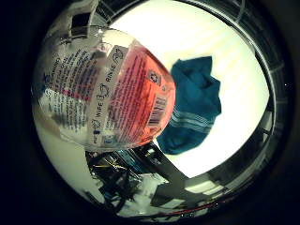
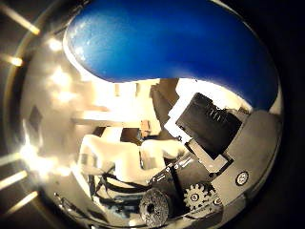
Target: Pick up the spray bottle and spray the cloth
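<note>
Bottle's up close to the palm: clear plastic spray bottle point(image 1: 105, 89) with glossy red-and-white label, smooth rounded blue top. Hand point(image 2: 209, 157) looks curled round it, though fingers are mostly hidden. Crumpled teal cloth point(image 1: 194, 105), soft with pale stripes, lies on the white worktop point(image 1: 234, 70). Aim nozzle at cloth, squeeze steadily.
</note>
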Controlling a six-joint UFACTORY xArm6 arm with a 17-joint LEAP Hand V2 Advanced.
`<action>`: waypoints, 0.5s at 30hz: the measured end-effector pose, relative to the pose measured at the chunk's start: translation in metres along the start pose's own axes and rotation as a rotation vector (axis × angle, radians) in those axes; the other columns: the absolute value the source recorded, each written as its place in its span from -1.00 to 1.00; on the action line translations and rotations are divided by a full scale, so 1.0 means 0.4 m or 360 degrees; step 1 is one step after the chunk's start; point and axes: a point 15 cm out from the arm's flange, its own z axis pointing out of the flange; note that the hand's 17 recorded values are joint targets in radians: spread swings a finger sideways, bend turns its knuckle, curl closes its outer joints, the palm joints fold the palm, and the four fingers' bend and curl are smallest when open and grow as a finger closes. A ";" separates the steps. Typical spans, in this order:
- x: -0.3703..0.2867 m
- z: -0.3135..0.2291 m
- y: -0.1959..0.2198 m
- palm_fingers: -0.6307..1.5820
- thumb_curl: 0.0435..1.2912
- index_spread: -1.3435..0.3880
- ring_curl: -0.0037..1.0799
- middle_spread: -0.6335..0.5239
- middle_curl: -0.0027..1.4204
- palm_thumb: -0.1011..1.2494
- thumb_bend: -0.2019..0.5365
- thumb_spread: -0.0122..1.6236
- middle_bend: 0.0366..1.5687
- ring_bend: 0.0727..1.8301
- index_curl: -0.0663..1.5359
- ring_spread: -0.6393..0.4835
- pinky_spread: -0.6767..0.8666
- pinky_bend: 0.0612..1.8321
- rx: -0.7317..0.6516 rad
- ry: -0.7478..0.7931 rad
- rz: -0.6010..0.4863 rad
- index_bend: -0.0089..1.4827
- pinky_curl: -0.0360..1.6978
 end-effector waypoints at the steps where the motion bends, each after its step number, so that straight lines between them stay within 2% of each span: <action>1: -0.004 0.005 -0.024 0.69 0.22 0.34 0.00 -0.02 -0.22 0.76 -0.49 0.08 0.67 0.56 -0.12 -0.11 -0.39 0.07 0.0061 -0.0061 -0.0013 0.58 0.46; 4: 0.020 0.020 -0.081 0.69 0.23 0.34 0.00 -0.02 -0.22 0.76 -0.49 0.08 0.67 0.56 -0.12 -0.11 -0.39 0.07 0.0208 -0.0154 -0.0035 0.58 0.46; 8: 0.106 0.048 -0.144 0.69 0.23 0.35 0.00 -0.02 -0.22 0.76 -0.49 0.08 0.67 0.56 -0.12 -0.11 -0.39 0.07 0.0367 -0.0100 -0.0040 0.58 0.46; 15: 0.205 0.178 -0.192 0.69 0.24 0.35 0.00 -0.02 -0.23 0.75 -0.49 0.07 0.66 0.56 -0.12 -0.11 -0.39 0.07 0.0524 -0.0252 -0.0002 0.59 0.46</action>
